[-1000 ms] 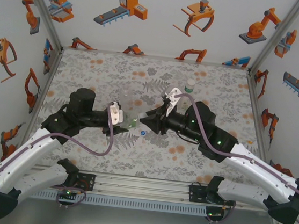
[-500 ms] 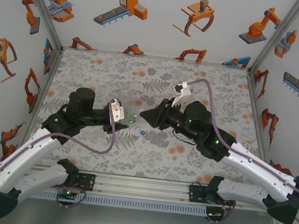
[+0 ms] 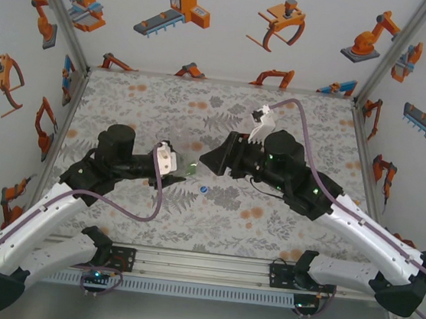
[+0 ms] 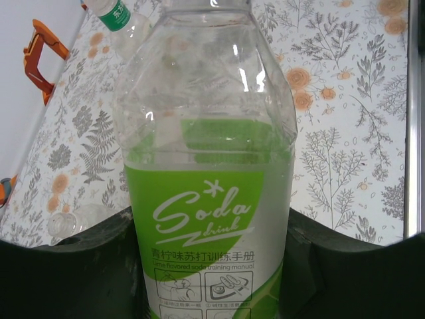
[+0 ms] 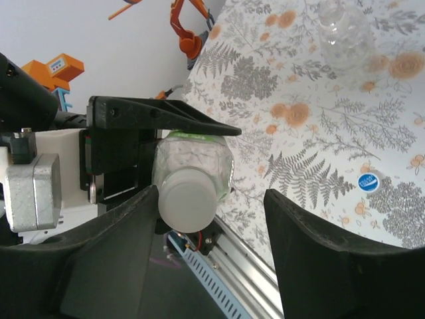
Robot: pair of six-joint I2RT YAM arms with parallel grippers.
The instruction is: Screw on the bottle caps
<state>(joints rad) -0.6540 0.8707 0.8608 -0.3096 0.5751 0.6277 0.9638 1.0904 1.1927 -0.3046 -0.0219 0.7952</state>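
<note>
- Around the labelled bottle (image 4: 211,199), my left gripper (image 4: 212,282) is clamped, one finger (image 4: 66,272) on each side of the label zone. The bottle's neck points toward my right arm.
- At the neck end of that bottle, my right gripper (image 5: 211,194) stands spread wide. One finger is just beside the white cap (image 5: 188,199) and the other is well apart from it, so nothing is gripped.
- Change over the last second: my right wrist has rolled, swinging its camera housing (image 3: 262,117) away from the labelled bottle toward the far side. The fingers have drawn slightly back from the neck.
- Judgement: one tightening stroke is finished and the grip released. The white cap sits on the neck, but its tightness cannot be verified.
- Left wrist view: the green-banded bottle (image 4: 119,16) stands beyond the labelled bottle, and a clear bottle (image 4: 73,222) lies to its left. The frame cuts the labelled bottle at the neck.
- Right wrist view: cap seating is read here, end-on.
- The blue cap (image 5: 368,183) lies loose on the table (image 3: 143,98), near the labelled bottle. The top view places the blue cap (image 3: 204,189) on the bottle's near side.
</note>
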